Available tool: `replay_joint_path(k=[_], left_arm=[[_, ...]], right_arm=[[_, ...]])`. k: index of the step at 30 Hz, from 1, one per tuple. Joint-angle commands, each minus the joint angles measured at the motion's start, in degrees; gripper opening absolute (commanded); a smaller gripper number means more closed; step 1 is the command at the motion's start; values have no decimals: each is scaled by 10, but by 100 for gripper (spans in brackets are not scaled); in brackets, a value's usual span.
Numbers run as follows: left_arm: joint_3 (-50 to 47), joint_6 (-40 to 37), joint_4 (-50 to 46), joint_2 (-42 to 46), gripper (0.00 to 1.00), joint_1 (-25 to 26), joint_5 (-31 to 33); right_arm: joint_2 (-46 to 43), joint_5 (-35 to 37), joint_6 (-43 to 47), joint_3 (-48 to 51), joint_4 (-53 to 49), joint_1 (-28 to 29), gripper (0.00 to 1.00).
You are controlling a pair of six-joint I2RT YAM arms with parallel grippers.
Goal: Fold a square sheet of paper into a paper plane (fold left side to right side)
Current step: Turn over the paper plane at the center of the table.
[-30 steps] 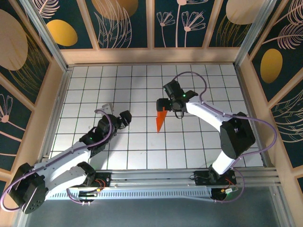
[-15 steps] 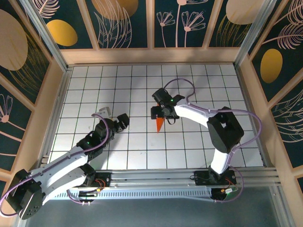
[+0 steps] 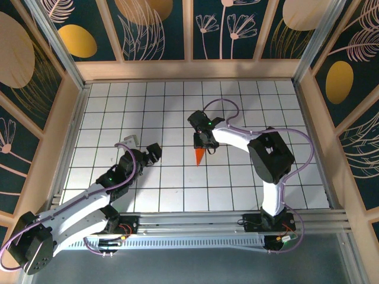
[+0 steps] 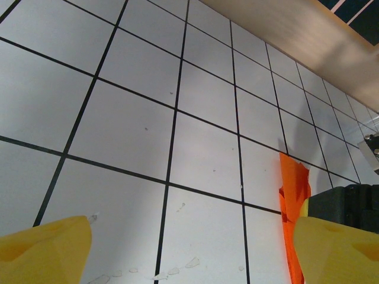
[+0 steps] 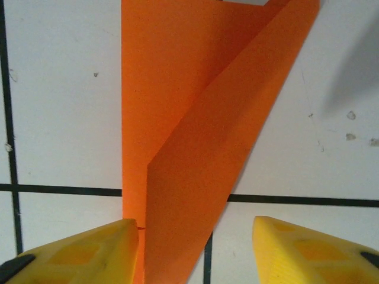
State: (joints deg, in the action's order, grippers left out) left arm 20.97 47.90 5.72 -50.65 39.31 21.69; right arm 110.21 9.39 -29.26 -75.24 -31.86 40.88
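Right wrist: paper plane (image 5: 195,118) between right pincer (image 5: 195,228) fingers, apart, unclamped; left pincer (image 4: 189,236) apart.

Top camera overlooks the paper plane (image 3: 200,155) from above; right wrist views it close, straight down; left wrist obliquely, farther off.

Between right gripper (image 5: 195,248) fingers: paper plane (image 5: 195,118) flat on the tiles, against the left finger; bare strip beside the right finger.
Ahead of right gripper: open grid table (image 3: 237,177) up to the wooden wall (image 3: 189,70).
Between left gripper (image 4: 189,254) fingers: wide gap, bare tiles.
Right of left gripper: paper plane, then the right arm (image 3: 266,154), near.
Ahead of left gripper: free tiles.
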Motion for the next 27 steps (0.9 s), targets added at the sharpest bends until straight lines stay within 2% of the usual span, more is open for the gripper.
replay_joint_path(k=[1,5,12,17,21,25,27], left_arm=[[-4,6,-9,5,88,-1,8],[-4,6,-10,4,88,-1,8],[-1,8,-12,3,89,-1,9],[1,18,-11,3,89,-1,3],[6,32,-6,1,92,-2,-6],[16,39,4,-7,97,-5,-27],[17,45,18,-12,99,-11,-51]], right_arm=[[12,2,-8,-10,5,-5,45],[13,-1,-7,-8,6,-6,33],[-7,7,-2,-5,0,-6,1],[-36,13,5,3,4,-6,0],[-89,-19,19,34,44,-17,0],[-162,-149,35,103,134,-60,0],[-200,-247,28,154,204,-91,0]])
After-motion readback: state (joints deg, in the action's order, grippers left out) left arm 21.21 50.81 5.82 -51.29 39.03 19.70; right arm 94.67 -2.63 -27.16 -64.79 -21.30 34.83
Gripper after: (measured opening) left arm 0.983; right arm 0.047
